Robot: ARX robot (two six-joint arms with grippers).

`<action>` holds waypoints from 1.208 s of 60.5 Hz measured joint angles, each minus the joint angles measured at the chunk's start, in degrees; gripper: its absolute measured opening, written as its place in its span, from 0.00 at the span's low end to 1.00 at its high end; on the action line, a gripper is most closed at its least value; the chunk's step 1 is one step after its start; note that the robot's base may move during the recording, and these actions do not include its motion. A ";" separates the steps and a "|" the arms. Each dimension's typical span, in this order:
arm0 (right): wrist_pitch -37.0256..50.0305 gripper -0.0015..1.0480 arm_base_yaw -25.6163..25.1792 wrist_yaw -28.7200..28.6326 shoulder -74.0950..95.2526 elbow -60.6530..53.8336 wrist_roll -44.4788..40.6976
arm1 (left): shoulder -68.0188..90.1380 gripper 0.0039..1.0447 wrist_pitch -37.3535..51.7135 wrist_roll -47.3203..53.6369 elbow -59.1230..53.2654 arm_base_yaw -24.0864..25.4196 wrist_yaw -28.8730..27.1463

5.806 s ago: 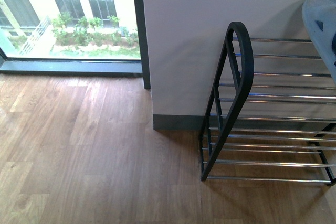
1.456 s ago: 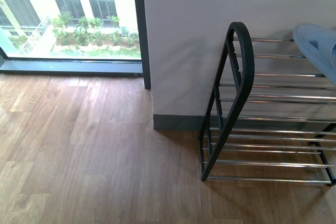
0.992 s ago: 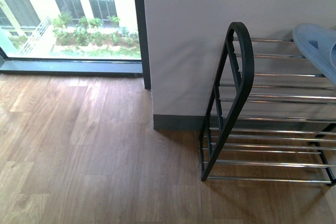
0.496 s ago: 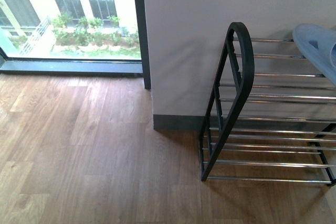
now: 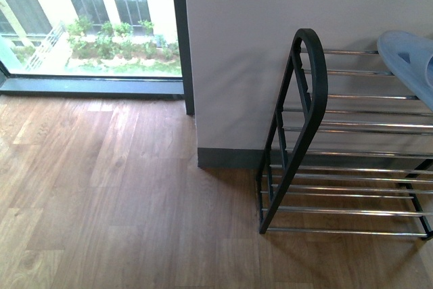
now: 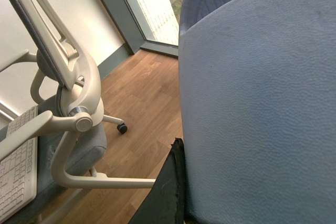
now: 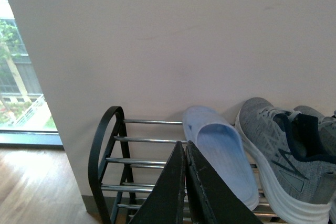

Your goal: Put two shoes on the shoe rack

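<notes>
- Sneakers are showing only in the right wrist view: one grey sneaker (image 7: 278, 156) is sitting on the top tier of the shoe rack (image 7: 113, 156), just beside a light blue slipper (image 7: 220, 156), with a second grey shoe (image 7: 328, 135) cut off at the edge.
- The right gripper (image 7: 185, 156), fingers pressed together and holding nothing, is hanging in front of the slipper, near the sneaker.
- The front view is catching the rack's end frame (image 5: 308, 126) and the slipper's tip (image 5: 409, 62) only.
- The left wrist view is facing a blue seat cushion (image 6: 262, 103) and a white office chair (image 6: 58, 93); I cannot tell how the left gripper (image 6: 170, 192) stands.
- No writing is legible.

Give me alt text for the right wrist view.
A grey knit sneaker sits on the top tier of the shoe rack beside a light blue slipper, against a white wall. The right claw, shut and empty, points toward the rack's chrome bars.
</notes>
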 joint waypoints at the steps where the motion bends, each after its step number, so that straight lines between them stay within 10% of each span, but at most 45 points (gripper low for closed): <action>1: -0.22 0.01 0.00 0.00 -0.22 0.00 0.00 | 0.00 0.01 0.00 0.00 0.00 0.00 0.00; 73: -19.65 0.02 0.09 0.04 -19.43 0.02 0.07 | 0.00 0.01 0.00 0.00 0.00 0.00 0.00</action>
